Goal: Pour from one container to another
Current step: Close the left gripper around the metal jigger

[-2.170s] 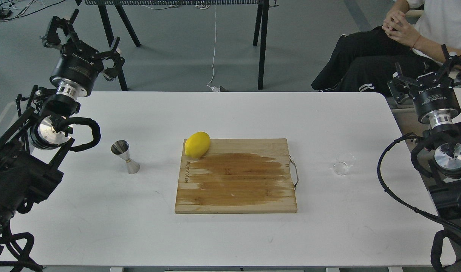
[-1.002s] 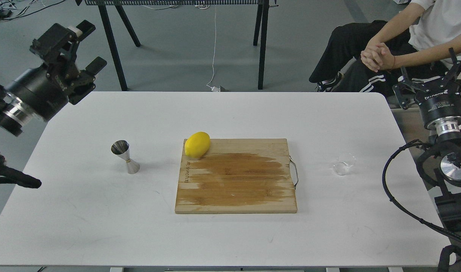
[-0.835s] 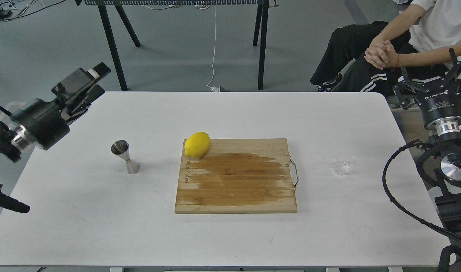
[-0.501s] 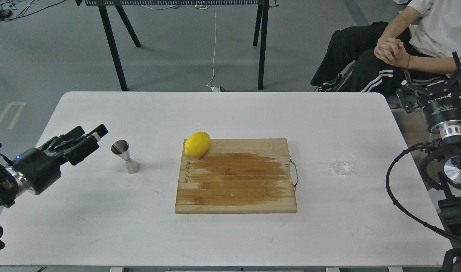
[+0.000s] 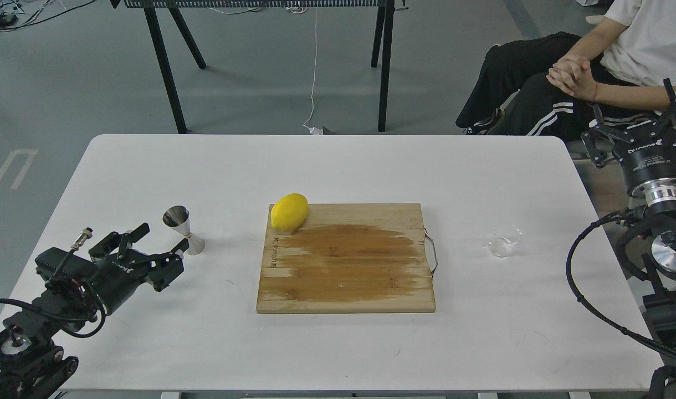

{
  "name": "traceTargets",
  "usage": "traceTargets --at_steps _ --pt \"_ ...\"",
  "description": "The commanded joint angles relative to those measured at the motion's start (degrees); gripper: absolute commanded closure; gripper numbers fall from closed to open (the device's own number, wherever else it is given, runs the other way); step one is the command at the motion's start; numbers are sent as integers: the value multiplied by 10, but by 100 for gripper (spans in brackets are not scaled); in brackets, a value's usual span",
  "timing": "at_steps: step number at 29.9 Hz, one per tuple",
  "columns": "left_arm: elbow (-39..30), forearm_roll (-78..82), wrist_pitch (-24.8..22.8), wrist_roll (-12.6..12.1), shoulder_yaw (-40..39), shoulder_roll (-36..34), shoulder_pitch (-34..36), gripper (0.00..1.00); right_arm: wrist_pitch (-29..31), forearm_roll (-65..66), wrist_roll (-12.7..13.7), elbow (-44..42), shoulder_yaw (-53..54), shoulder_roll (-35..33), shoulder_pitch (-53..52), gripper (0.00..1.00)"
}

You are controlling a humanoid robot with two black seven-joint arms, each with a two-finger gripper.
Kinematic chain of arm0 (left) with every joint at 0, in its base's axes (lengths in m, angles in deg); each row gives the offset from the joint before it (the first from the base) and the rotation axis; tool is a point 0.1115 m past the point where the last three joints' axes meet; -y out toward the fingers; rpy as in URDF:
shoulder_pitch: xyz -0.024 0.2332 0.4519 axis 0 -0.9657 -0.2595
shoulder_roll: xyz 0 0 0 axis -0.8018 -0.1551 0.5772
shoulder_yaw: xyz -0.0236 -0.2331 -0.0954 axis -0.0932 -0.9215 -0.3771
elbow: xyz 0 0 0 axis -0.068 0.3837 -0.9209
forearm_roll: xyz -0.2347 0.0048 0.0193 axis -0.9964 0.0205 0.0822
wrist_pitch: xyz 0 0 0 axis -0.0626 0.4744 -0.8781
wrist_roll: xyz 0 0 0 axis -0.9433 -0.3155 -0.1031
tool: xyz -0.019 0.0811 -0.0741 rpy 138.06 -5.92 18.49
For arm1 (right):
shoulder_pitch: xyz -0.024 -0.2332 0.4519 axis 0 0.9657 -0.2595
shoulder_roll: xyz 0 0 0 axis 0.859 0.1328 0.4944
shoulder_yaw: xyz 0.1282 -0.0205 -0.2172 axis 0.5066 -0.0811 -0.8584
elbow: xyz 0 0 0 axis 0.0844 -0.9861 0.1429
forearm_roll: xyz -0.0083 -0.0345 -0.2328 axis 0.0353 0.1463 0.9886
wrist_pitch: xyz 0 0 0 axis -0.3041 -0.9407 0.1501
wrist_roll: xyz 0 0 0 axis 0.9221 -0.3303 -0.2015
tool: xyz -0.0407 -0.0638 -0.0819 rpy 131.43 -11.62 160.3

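The steel jigger [image 5: 183,230] stands upright on the white table [image 5: 338,166], left of the cutting board. My left gripper [image 5: 159,245] lies low over the table just left of the jigger, open, its fingers pointing at it and holding nothing. The clear glass cup [image 5: 504,240] stands on the table right of the board; whether it holds liquid I cannot tell. My right gripper [image 5: 634,117] is raised beyond the table's right edge, far right of and behind the cup, its fingers spread open and empty.
A wooden cutting board [image 5: 346,257] with a metal handle lies mid-table, with a yellow lemon [image 5: 289,211] on its far left corner. A seated person [image 5: 593,66] is at the back right, close to my right arm. Black table legs [image 5: 385,61] stand behind.
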Motion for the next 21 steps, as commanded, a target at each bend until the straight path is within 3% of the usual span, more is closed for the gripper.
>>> traceTargets --at_steps 1,11,21 --pt "57 2 1 -1 37 26 33 8 0 0 0 0 0 0 0 0" --pt "128 -4 6 -2 48 83 69 12 0 0 0 0 5 0 1 0" --pt "171 -40 5 4 52 97 93 62 0 0 0 1 5 -1 7 0"
